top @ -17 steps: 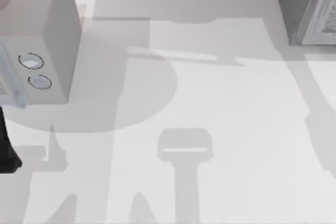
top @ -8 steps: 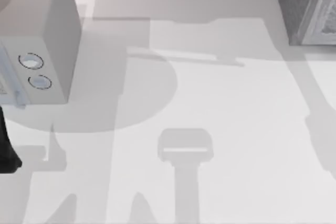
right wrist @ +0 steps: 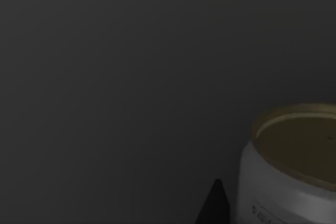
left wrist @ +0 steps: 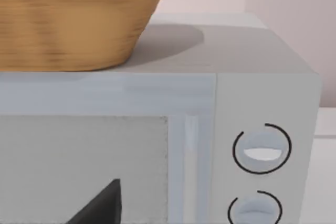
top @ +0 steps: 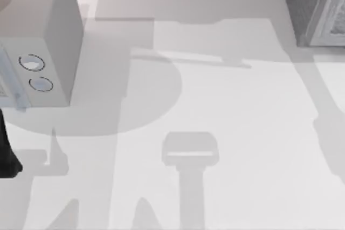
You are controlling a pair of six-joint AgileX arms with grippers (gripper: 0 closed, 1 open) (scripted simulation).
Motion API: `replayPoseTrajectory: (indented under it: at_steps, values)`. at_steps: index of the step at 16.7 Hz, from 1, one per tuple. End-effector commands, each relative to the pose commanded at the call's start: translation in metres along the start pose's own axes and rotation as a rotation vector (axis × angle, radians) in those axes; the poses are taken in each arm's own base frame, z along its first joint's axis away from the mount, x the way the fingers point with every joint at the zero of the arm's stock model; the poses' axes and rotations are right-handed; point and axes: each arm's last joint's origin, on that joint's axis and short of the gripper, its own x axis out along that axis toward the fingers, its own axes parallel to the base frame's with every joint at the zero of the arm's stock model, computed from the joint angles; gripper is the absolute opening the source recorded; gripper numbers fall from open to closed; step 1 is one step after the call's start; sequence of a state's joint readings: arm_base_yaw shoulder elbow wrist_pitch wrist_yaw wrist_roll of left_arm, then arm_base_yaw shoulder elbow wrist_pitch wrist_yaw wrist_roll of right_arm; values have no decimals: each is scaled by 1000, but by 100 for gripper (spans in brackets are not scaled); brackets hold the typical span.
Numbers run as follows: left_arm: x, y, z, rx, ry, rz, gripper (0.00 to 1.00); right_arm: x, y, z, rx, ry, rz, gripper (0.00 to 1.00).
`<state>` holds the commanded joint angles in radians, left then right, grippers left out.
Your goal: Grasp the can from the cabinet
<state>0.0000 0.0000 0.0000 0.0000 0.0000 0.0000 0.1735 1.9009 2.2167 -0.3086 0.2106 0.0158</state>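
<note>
Can (right wrist: 286, 174) — white cylinder, dull gold lid, upright in dark interior | cabinet (top: 312, 6) speckled grey | right gripper's opening: cannot tell

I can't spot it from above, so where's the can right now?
The can shows in the right wrist view, upright in a dark enclosed space, a dark fingertip just beside it. The cabinet stands at the table's far right corner in the top view.

Rendered kitchen-like tabletop: microwave-style box (top: 38, 36), wicker basket (left wrist: 73, 19) on top, cabinet (top: 315, 6), pale wall.
</note>
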Motion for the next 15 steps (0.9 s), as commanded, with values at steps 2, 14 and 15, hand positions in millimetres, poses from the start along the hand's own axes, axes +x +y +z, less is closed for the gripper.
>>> replayPoseTrajectory:
  at_steps: [2, 14, 15]
  values:
    - [0, 0, 0, 0, 0, 0, 100, -5, 1, 3, 0, -2, 1, 0]
    - [0, 0, 0, 0, 0, 0, 100, -174, 0, 62, 1, -2, 0, 0]
    - [0, 0, 0, 0, 0, 0, 100, -179, -1, 62, 0, 0, 0, 0]
